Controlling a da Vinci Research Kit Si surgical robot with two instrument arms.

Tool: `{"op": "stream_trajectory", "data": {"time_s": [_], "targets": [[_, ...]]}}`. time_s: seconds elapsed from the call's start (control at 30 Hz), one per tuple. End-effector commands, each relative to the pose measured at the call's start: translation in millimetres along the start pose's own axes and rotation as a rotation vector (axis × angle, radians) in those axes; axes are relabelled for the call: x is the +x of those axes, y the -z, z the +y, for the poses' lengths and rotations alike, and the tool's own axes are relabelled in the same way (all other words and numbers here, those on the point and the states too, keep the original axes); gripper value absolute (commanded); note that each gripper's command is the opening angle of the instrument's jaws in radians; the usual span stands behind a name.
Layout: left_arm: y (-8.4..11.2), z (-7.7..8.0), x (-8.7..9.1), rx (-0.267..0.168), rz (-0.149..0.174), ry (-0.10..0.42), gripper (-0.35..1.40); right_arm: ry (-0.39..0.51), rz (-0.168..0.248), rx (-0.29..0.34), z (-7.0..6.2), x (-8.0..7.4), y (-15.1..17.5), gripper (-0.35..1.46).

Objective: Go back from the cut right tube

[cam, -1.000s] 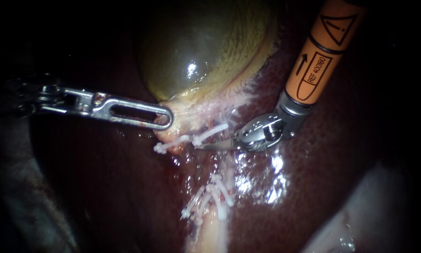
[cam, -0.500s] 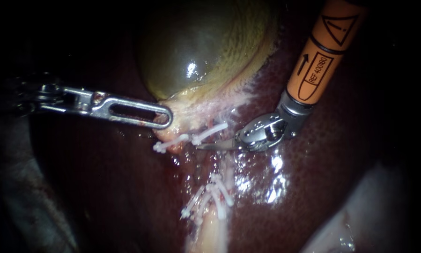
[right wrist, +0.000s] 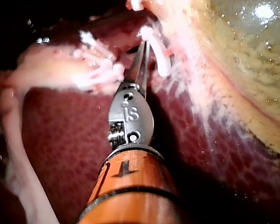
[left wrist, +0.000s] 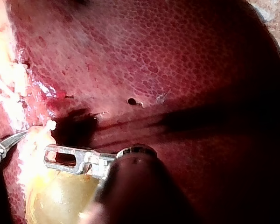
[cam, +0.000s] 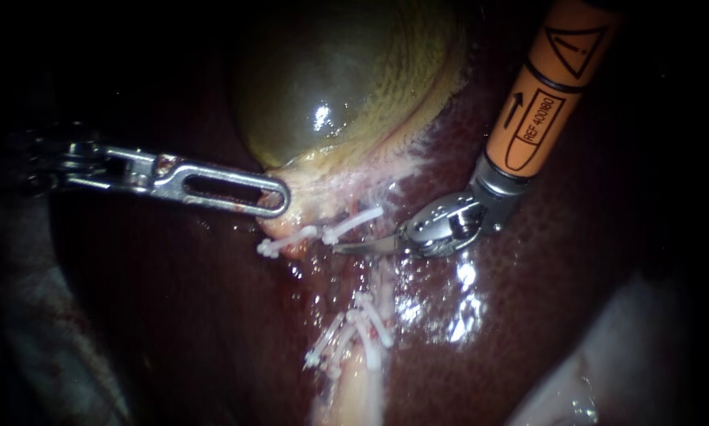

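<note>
My right instrument, on an orange shaft, holds its thin blades shut just under the right-hand one of two white clips at the gallbladder's neck. Below the blades the tube is parted; several more clips sit on the lower stump. In the right wrist view the shut blades point between the upper clip and the lower clips. My left instrument, a slotted jaw, is shut on the neck of the green-yellow gallbladder; in the left wrist view it grips the same yellow tissue.
Dark red liver surrounds the site and is wet and shiny right of the lower clips. Pale tissue lies at the lower right. In the left wrist view the liver fills the space ahead of the jaws, with the blade tip beside them.
My right instrument has drawn back slightly to the right, its blade tip sliding a little away from the upper clips. The left instrument and gallbladder have not moved.
</note>
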State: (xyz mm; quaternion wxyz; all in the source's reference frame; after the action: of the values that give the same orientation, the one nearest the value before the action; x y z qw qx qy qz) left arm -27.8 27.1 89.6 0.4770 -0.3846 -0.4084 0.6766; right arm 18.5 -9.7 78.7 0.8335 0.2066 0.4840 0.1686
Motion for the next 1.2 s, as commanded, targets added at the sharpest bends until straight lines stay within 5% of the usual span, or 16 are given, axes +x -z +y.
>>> {"op": "stream_trajectory", "data": {"time_s": [0.03, 0.27, 0.47, 0.7, 1.2], "targets": [[0.0, 0.0, 0.0, 0.0, 0.0, 0.0, -0.35, 0.001, 0.001, 0.0, -0.1, 0.0, 0.1, -0.35], [0.0, 0.0, 0.0, 0.0, 0.0, 0.0, -0.35, 0.004, 0.008, 0.016, -1.3, 0.3, 0.5, -0.35], [0.0, 0.0, 0.0, 0.0, 0.0, 0.0, -0.35, 0.006, 0.009, 0.016, -1.3, 0.0, 0.4, 0.31], [0.0, 0.0, 0.0, 0.0, 0.0, 0.0, -0.35, 0.007, 0.009, 0.015, -1.2, -0.3, 0.4, 0.56], [0.0, 0.0, 0.0, 0.0, 0.0, 0.0, -0.35, 0.011, 0.008, 0.029, -1.4, -0.6, 2.9, 0.61]]}}
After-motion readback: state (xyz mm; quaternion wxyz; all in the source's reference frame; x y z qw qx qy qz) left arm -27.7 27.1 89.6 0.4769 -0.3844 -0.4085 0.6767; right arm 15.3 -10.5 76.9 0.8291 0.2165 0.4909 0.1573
